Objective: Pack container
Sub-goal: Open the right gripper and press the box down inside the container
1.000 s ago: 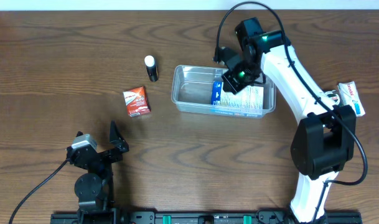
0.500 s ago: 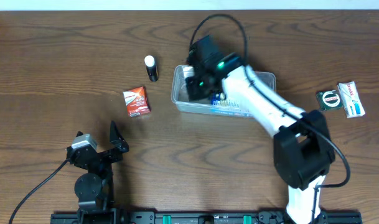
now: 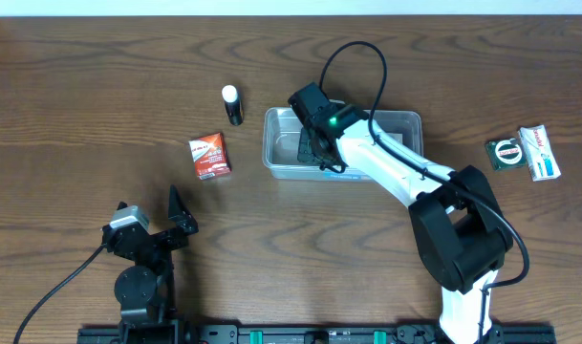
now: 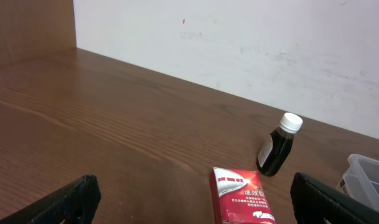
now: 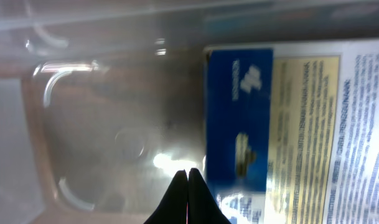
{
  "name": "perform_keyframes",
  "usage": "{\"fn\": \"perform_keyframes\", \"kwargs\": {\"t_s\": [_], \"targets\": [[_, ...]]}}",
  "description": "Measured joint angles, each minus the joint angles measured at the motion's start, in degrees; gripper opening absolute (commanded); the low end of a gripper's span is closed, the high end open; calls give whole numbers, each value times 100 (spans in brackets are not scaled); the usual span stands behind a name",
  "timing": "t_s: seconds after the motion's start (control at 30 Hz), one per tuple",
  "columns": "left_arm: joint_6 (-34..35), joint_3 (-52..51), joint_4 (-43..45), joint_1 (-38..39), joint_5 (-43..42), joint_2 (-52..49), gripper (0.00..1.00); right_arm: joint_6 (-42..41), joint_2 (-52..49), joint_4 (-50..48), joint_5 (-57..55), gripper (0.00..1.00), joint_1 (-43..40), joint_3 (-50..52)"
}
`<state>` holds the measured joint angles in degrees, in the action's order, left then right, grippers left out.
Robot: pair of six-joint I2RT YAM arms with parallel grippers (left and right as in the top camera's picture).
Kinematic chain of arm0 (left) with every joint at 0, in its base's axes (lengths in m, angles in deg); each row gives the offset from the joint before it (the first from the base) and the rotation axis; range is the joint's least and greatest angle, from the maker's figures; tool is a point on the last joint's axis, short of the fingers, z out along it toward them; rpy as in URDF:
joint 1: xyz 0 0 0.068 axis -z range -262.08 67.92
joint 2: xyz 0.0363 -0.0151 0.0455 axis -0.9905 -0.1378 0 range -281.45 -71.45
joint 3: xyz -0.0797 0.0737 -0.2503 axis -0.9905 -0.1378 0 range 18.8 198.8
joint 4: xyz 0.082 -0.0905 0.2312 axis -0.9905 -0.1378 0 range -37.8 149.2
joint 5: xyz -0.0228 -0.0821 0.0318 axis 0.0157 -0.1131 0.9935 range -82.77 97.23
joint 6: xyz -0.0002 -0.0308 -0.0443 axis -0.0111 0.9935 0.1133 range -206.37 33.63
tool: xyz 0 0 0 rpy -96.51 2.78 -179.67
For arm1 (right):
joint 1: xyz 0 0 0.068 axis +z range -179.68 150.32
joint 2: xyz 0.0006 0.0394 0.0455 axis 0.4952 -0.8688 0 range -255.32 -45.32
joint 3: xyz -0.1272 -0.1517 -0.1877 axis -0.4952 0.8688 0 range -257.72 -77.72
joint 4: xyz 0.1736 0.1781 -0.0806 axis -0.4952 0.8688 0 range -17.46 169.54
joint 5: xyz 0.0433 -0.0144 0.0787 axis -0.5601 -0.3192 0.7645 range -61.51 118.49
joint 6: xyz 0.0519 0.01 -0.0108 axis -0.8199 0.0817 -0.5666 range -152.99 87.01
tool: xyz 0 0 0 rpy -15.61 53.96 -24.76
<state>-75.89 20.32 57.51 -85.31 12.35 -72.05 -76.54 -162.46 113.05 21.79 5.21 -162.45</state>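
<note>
The clear plastic container (image 3: pixel 405 117) stands at the middle back of the table. A blue and white printed box (image 5: pixel 295 124) lies flat on its floor. My right gripper (image 3: pixel 311 147) hangs inside the container's left part, shut, with nothing between its fingers. In the right wrist view the closed tips (image 5: pixel 188 172) sit just left of the box's blue edge, over the bare floor near a rounded corner of the container (image 5: pixel 47 93). My left gripper (image 3: pixel 149 227) rests open near the front left, holding nothing. In its wrist view the left gripper (image 4: pixel 194 186) faces a red box (image 4: pixel 242 196).
The red box (image 3: pixel 209 156) lies left of the container. A small dark bottle (image 3: pixel 233 105) with a white cap stands behind it. At the far right lie a green round-marked packet (image 3: pixel 506 153) and a white and blue box (image 3: pixel 539 153). The container's edge (image 4: pixel 369 180) shows at the left wrist view's right side.
My right arm has swung left across the container, from over the blue and white box to its left part. Its jaws have closed fully. The left arm has not moved.
</note>
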Motion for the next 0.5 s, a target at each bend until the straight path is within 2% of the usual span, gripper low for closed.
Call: {"fn": "perform_keyframes", "kwargs": {"t_s": [0.5], "targets": [[-2,0,0,0,0,0,98,-92,0,-20,-645,1,0,48]]}}
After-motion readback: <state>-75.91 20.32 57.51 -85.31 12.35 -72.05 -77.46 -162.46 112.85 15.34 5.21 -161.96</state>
